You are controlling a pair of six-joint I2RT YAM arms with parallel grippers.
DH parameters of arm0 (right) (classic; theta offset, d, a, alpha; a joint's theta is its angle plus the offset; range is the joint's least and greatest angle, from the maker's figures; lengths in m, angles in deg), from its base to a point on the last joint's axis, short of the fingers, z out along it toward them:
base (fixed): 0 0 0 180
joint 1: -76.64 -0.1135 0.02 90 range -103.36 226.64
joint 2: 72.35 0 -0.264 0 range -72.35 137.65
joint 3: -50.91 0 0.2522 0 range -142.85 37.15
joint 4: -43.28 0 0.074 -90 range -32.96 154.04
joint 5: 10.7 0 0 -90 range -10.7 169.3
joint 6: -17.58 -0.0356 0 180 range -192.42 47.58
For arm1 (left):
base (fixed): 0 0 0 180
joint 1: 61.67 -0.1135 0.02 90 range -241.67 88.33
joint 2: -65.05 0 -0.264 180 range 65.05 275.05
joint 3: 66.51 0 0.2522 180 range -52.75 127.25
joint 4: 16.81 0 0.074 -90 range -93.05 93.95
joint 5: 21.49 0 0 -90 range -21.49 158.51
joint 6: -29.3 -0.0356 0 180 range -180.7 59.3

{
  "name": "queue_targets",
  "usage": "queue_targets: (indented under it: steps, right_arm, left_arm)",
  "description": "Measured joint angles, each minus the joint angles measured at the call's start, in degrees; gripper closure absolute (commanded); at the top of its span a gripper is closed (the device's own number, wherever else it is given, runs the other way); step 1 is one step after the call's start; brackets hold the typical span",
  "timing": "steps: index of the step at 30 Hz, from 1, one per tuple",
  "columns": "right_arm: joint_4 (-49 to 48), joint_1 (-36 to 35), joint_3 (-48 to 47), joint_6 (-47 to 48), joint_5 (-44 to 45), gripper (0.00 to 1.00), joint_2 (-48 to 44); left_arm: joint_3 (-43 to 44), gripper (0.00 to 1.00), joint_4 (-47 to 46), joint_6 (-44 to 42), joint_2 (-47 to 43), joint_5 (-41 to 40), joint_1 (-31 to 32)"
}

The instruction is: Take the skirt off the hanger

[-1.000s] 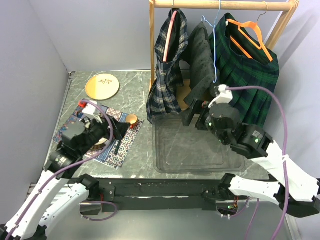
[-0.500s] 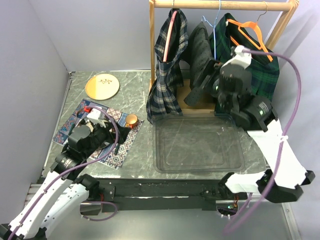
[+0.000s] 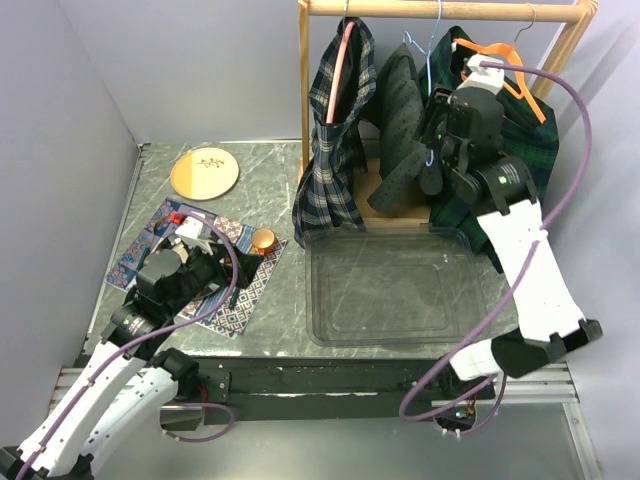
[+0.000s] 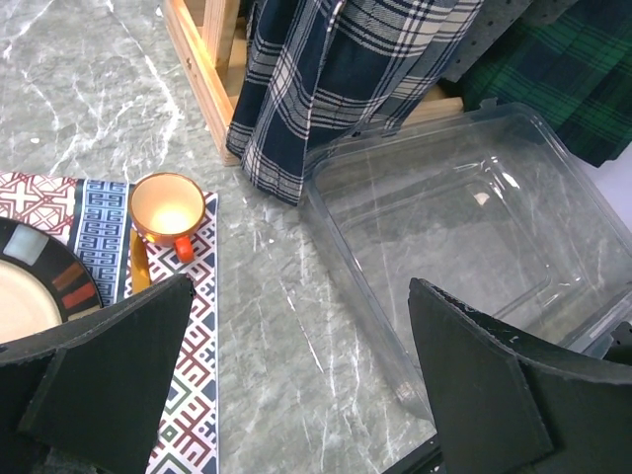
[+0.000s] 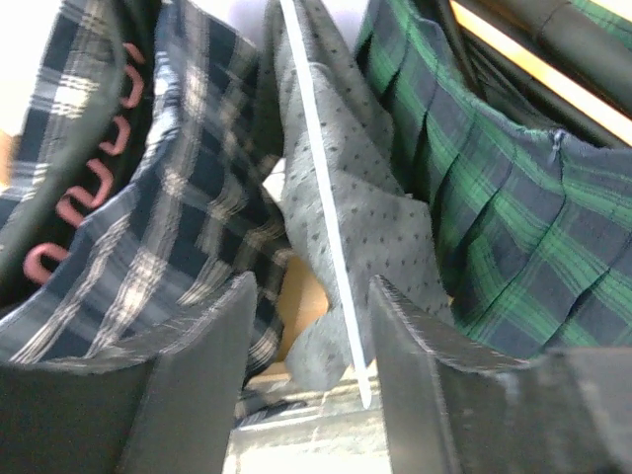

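Three skirts hang on the wooden rack [image 3: 440, 10]. A blue plaid skirt [image 3: 335, 160] is on a pink hanger [image 3: 346, 55]. A grey dotted skirt [image 3: 400, 110] is on a thin blue hanger [image 3: 430, 75]. A green plaid skirt [image 3: 530, 150] is on an orange hanger [image 3: 500, 62]. My right gripper [image 5: 314, 286] is raised at the grey skirt [image 5: 365, 217], open, jaws partly narrowed. The hanger's pale wire [image 5: 331, 237] runs down between the jaws, touching neither. My left gripper [image 4: 301, 296] hovers wide open and empty low over the table, left of the bin.
A clear plastic bin [image 3: 312, 290] sits on the marble table below the rack. On the left lie a patterned placemat [image 3: 250, 290], a small orange cup [image 3: 262, 238] and a tan round plate [image 3: 204, 172]. The rack's wooden post [image 3: 303, 90] and base stand behind the bin.
My right arm rose from over the bin to the hanging grey skirt, and its jaws narrowed. The left arm dipped slightly, then held still.
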Motion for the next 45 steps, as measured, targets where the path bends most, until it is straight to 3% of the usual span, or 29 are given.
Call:
queue_targets:
  steps: [14, 19, 20, 21, 22, 45]
  right_arm:
    - [-4.2, 4.9, 0.9, 2.4, -1.7, 0.53, 6.6]
    - [-5.9, 5.3, 1.7, 3.5, -3.5, 0.7, 7.1]
    - [-6.3, 5.3, 1.9, 3.8, -4.3, 0.78, 7.2]
    - [-6.7, 5.3, 2.1, 4.2, -5.2, 0.94, 7.3]
    - [-6.9, 5.4, 2.1, 4.8, -5.8, 1.0, 7.4]
    - [-9.4, 5.4, -2.3, 15.5, -6.0, 1.0, 8.6]
  left_arm:
    - [0.0, 0.03, -0.4, -0.1, -0.1, 0.8, 0.0]
    - [0.0, 0.03, -0.6, -0.1, -0.1, 1.2, 0.0]
    - [0.0, 0.03, -0.8, -0.1, -0.1, 1.2, 0.0]
    - [0.0, 0.03, -0.9, -0.1, -0.1, 1.2, 0.0]
    - [0.0, 0.03, -0.9, -0.1, -0.1, 1.2, 0.0]
    - [0.0, 0.03, -1.2, -0.3, -1.2, 1.1, 0.0]
